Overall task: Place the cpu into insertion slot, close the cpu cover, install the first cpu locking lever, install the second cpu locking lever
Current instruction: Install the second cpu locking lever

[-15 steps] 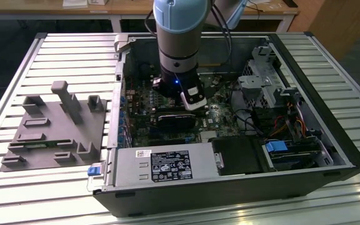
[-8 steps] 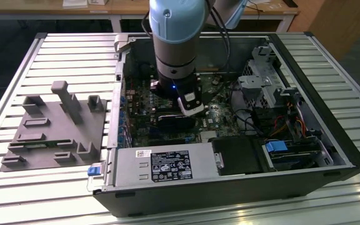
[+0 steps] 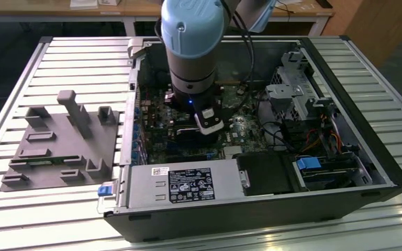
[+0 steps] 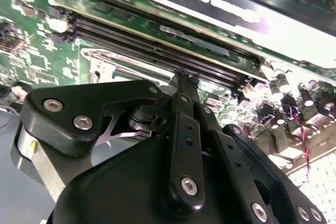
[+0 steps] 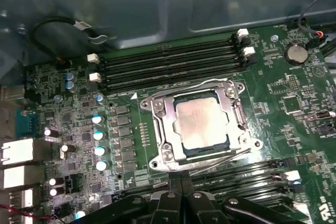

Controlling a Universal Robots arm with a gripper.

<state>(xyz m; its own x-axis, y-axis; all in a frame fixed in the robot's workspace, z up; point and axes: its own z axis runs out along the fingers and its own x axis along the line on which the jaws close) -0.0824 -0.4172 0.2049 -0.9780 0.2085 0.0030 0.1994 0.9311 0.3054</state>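
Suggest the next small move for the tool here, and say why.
Probably ease the tool down onto the wire lever along the socket's near edge. The cpu sits in the insertion slot with the cpu cover down around it. That lever looks loose and unlatched, and the closed tool hovers just beside it.

One cpu point(image 5: 201, 123), one cpu cover point(image 5: 170, 129) — memory slots point(image 5: 170, 65) on both sides of it

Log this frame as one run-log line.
stage: lever install | cpu: seated in insertion slot | cpu cover: closed | gripper: shut, empty, above socket edge
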